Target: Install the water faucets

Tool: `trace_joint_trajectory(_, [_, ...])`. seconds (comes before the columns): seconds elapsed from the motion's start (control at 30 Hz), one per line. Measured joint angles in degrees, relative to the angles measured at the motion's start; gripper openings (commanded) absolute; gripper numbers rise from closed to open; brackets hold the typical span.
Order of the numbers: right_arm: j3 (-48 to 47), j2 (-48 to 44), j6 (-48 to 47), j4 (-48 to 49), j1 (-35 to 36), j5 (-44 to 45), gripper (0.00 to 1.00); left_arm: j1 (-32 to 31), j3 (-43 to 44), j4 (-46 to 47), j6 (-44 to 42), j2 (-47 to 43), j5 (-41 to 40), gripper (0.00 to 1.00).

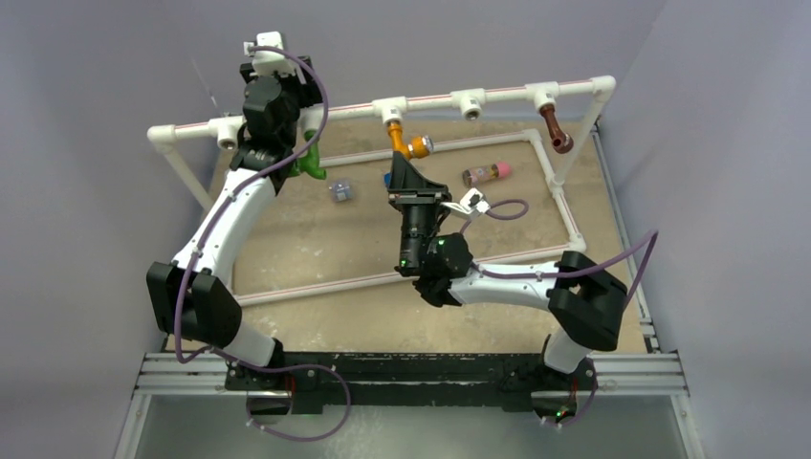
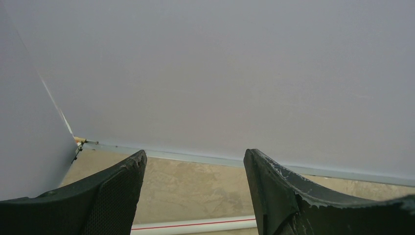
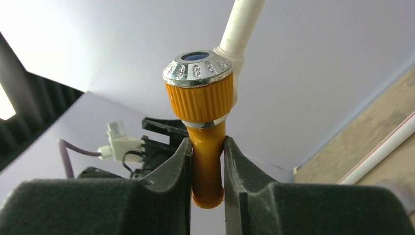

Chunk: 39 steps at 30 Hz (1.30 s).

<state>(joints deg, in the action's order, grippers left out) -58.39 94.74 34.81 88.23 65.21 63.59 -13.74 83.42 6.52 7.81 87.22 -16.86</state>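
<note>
The orange faucet [image 1: 407, 143] hangs from a white tee socket [image 1: 390, 110] on the back pipe rail. My right gripper [image 1: 402, 164] is shut on its spout; in the right wrist view the fingers [image 3: 178, 161] pinch the orange tube [image 3: 206, 161] below its ribbed knob with a silver cap. The dark brown faucet [image 1: 555, 128] hangs from the tee at the right. The green faucet [image 1: 311, 159] shows beside my left wrist; its joint to the rail is hidden. My left gripper [image 2: 195, 155] is open and empty, facing the back wall above a pipe [image 2: 195, 224].
The white pipe frame [image 1: 564, 206] rings the tan board. Bare tee sockets stand on the rail [image 1: 228, 132] [image 1: 469, 102]. A pink-and-brown cylinder [image 1: 486, 173] and a small blue-grey piece [image 1: 340, 191] lie on the board. Grey walls close in at the back and sides.
</note>
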Motion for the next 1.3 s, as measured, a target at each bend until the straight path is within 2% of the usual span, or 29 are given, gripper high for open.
trace_joint_trajectory(0.43, [-1.53, -1.68, 32.74, -15.08, -0.61, 2.34, 0.0, 0.74, 0.13, 0.04, 0.11, 0.09, -0.09, 0.72])
trace_joint_trajectory(0.97, [-0.39, -3.98, 56.04, -24.52, -1.55, -0.24, 0.0, 0.83, 0.11, 0.11, 0.11, 0.09, -0.09, 0.72])
trace_joint_trajectory(1.07, [-0.28, -4.0, 57.83, -24.79, -1.66, -0.72, 0.17, 0.87, 0.11, 0.11, 0.11, 0.09, -0.09, 0.72])
trace_joint_trajectory(1.2, [-0.17, -4.0, 59.01, -24.87, -1.84, -1.33, 0.43, 0.87, 0.11, 0.13, 0.11, 0.09, -0.11, 0.72])
trace_joint_trajectory(1.3, [-0.24, -3.63, 59.74, -25.22, -2.89, -5.53, 0.56, 0.55, -0.11, -1.09, 0.11, -0.48, 0.37, 0.72])
